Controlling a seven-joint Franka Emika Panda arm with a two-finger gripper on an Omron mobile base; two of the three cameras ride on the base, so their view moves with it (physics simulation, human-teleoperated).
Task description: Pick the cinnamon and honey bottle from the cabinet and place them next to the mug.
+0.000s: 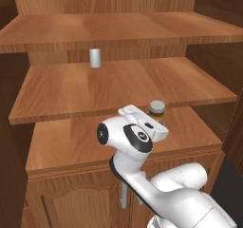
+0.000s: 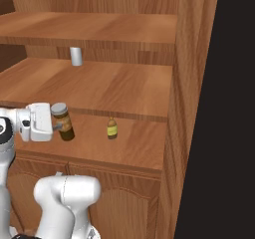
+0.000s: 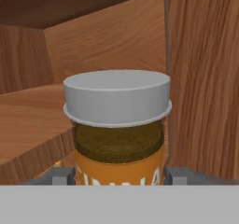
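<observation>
Right base view: honey bottle (image 2: 112, 128) beside cinnamon (image 2: 63, 121).

The cinnamon (image 3: 117, 125) label shows cut-off white letters, not legible.

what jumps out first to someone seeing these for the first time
The gripper is closed around the cinnamon jar on the cabinet's lowest open shelf, its grey lid looming large in the hand view. The honey bottle stands just beside it, and a plain grey cylinder sits alone on the shelf above.
</observation>
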